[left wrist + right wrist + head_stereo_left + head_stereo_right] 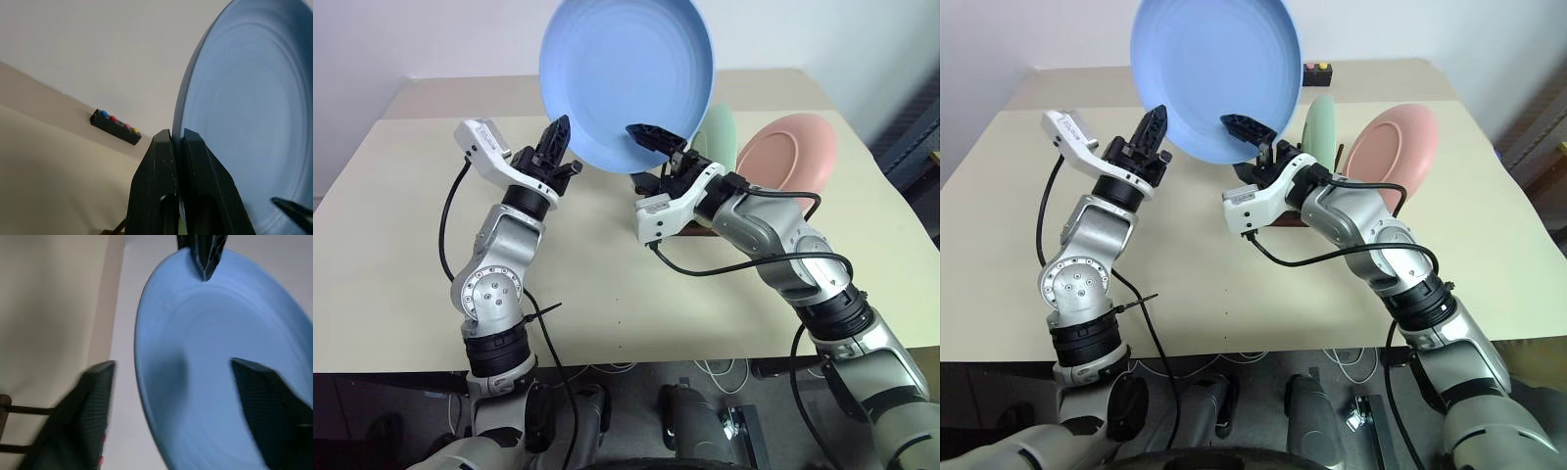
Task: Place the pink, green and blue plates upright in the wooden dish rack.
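- Your left gripper (558, 137) is clenched on the lower rim of the blue plate (626, 78), holding it raised and upright above the table (401, 245).
- Your right gripper (651, 135) has its fingers spread either side of that rim; the wrist view shows a gap at each finger, and you cannot tell whether they touch.
- Green plate (720, 132) and pink plate (788, 152) stand upright toward the far right corner, their lower halves hidden by your right arm.
- Wooden dish rack (697, 223) shows as a dark sliver under the wrist.
- Black button box (1316, 69) peeks out at the far edge.
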Robot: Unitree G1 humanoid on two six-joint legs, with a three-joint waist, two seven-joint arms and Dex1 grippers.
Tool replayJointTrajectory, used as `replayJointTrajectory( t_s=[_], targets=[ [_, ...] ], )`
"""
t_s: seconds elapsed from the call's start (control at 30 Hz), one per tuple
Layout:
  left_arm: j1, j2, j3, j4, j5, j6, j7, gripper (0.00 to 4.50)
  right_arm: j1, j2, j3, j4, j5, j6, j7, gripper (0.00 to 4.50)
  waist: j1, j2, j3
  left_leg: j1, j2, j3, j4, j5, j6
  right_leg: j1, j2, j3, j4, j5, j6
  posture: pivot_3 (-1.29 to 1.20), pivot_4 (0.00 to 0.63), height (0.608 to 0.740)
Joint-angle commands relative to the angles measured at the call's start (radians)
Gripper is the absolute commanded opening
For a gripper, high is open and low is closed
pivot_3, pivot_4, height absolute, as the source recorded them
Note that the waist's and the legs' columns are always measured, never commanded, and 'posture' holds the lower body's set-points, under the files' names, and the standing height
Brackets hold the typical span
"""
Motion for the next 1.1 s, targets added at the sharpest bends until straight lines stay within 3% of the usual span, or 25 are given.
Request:
replayJointTrajectory(
  t_s=[0.03,0.13,0.23,0.33,0.57,0.8,1.0,1.1],
  targets=[
    [-0.006,0.012,-0.019,-0.045,0.011,-0.027,0.011,0.00,-0.032,0.016,-0.033,-0.023,0.001,0.005,-0.003,1.78,-0.001,0.000,0.000,0.000,0.000,0.000,0.000,0.000,0.000,0.000,0.000,0.000,0.000,0.000,0.000,0.00,0.150,0.740],
    [-0.004,0.016,-0.024,-0.043,0.000,-0.027,0.010,0.00,-0.033,0.019,-0.040,-0.023,-0.002,0.003,-0.004,0.22,-0.001,0.000,0.000,0.000,0.000,0.000,0.000,0.000,0.000,0.000,0.000,0.000,0.000,0.000,0.000,0.00,0.150,0.740],
    [0.000,0.021,-0.030,-0.043,-0.021,-0.017,0.005,0.00,-0.028,0.022,-0.049,-0.030,-0.003,0.001,-0.004,0.05,0.000,0.000,0.000,0.000,0.000,0.000,0.000,0.000,0.000,0.000,0.000,0.000,0.000,0.000,0.000,0.00,0.150,0.740],
    [0.004,0.013,-0.014,-0.045,-0.088,-0.012,-0.015,0.94,-0.024,0.022,-0.060,-0.035,-0.005,0.005,-0.010,0.00,0.000,0.000,0.000,0.000,0.000,0.000,0.000,0.000,0.000,0.000,0.000,0.000,0.000,0.000,0.000,0.00,0.150,0.740],
    [0.022,0.112,0.057,0.059,-0.100,-0.042,-0.096,4.40,-0.098,0.021,-0.136,-0.045,0.025,0.018,-0.034,0.00,-0.007,0.000,0.000,0.001,0.000,0.000,0.000,0.000,0.000,0.000,0.000,0.000,0.000,0.000,0.000,0.00,0.150,0.740],
    [-0.010,0.234,0.083,0.158,-0.078,-0.074,-0.208,4.47,-0.185,0.155,-0.284,-0.074,0.275,0.146,-0.026,0.00,-0.018,0.000,0.000,0.001,0.001,-0.002,-0.002,0.000,-0.001,0.000,0.001,0.000,0.000,0.000,-0.001,0.00,0.150,0.740],
    [-0.003,0.301,0.048,0.177,-0.063,-0.074,-0.340,4.47,-0.261,0.375,-0.500,-0.143,0.798,0.476,0.033,0.00,-0.023,0.000,0.000,0.001,0.001,-0.003,-0.002,0.000,-0.001,0.000,0.001,0.000,0.000,0.000,-0.001,0.00,0.150,0.740],
    [-0.001,0.329,0.038,0.184,-0.058,-0.077,-0.393,4.47,-0.302,0.423,-0.602,-0.159,1.003,0.626,0.015,0.00,-0.023,0.001,0.000,0.001,0.001,-0.003,-0.002,-0.001,0.002,-0.001,0.001,0.000,0.000,0.001,-0.001,0.00,0.150,0.740]
  ],
)
